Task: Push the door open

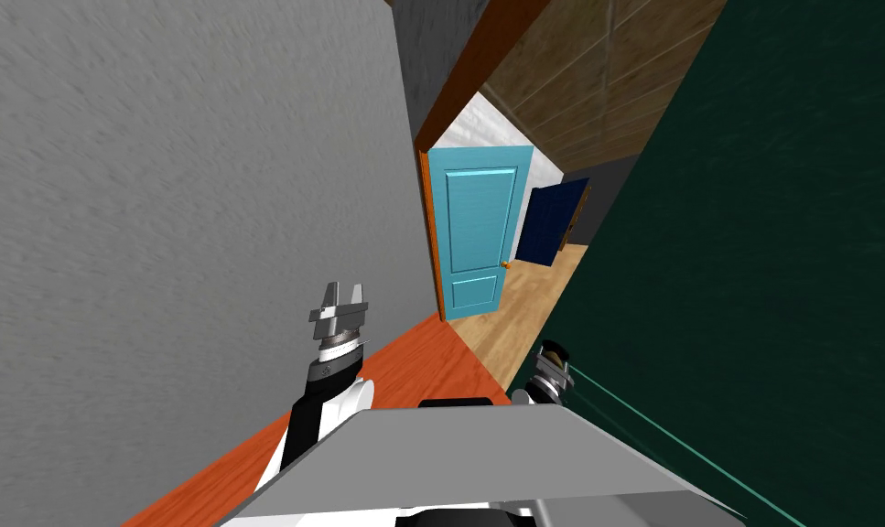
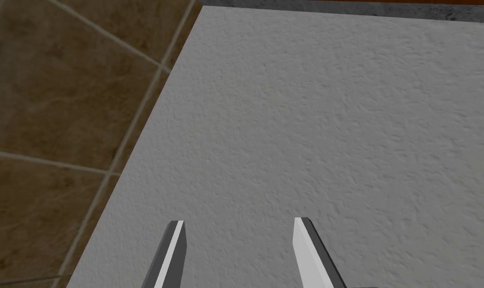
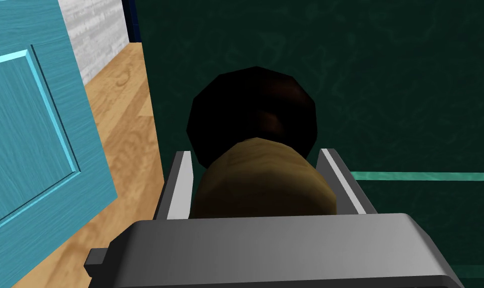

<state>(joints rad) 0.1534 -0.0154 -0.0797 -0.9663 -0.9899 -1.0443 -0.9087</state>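
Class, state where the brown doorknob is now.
In the right wrist view, the doorknob sits between the right hand's fingers, on the dark green door to my right.

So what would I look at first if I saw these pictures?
Probably the bright turquoise door straight ahead, beyond the grey wall's end. Then the huge dark green door on the right, where the right end effector is shut on its brownish knob. The left end effector hangs open by the grey wall.

White-and-black left forearm (image 1: 314, 407), ribbed silver wrist (image 1: 339, 347), light grey blade fingers (image 2: 306, 250)
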